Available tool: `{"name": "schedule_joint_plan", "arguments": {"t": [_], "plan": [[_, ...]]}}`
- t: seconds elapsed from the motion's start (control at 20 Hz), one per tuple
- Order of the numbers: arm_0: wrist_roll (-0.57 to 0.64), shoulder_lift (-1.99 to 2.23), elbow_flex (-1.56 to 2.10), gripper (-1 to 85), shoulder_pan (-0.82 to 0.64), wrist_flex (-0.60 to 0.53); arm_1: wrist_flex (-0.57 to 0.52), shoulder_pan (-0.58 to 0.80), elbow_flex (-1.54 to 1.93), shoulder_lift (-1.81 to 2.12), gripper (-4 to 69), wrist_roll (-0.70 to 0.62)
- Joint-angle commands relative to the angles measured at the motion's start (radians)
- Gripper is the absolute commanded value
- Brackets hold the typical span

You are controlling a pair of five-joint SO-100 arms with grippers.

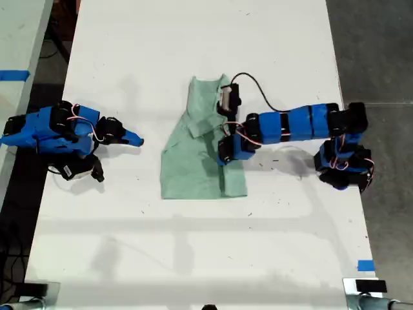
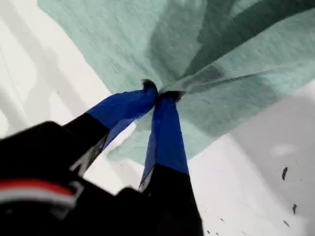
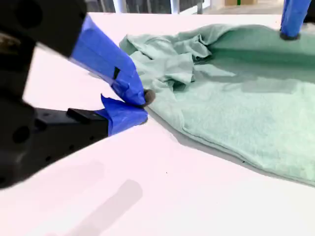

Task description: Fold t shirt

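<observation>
The pale mint-green t shirt (image 1: pixel 193 165) lies partly folded and creased in the middle of the white table (image 1: pixel 193 245). My first gripper (image 1: pixel 223 157) reaches in from the exterior view's right and is down on the shirt's right part. In the first wrist view its blue fingertips (image 2: pixel 165 101) are shut, pinching a pucker of the t shirt (image 2: pixel 236 59). My second gripper (image 1: pixel 137 139) rests at the exterior view's left, a short way from the shirt. It is shut with nothing held (image 3: pixel 143 104), and the t shirt (image 3: pixel 236 108) lies just beyond its tips.
Dark floor (image 1: pixel 381 51) borders the table on both sides of the exterior view. A blue tape mark (image 1: pixel 366 265) sits near the table's front right corner in that view. Another pale surface with blue tape (image 1: pixel 13 75) stands at its far left.
</observation>
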Motion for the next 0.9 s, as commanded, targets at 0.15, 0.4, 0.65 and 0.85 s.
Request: {"name": "schedule_joint_plan", "arguments": {"t": [0.15,0.4,0.65,0.85], "plan": [[-0.002,0.008,-0.002,-0.1,0.021,0.005,0.334,0.043,-0.081,0.195,1.6,0.072],[-0.002,0.008,-0.002,-0.1,0.02,0.005,-0.028,0.057,0.908,0.989,1.6,0.166],[-0.02,0.008,0.0,-0.1,0.014,0.006,-0.172,0.051,1.503,1.655,1.8,0.149],[-0.023,0.008,0.0,-0.1,0.012,0.008,0.041,0.067,1.657,2.071,1.8,0.115]]}}
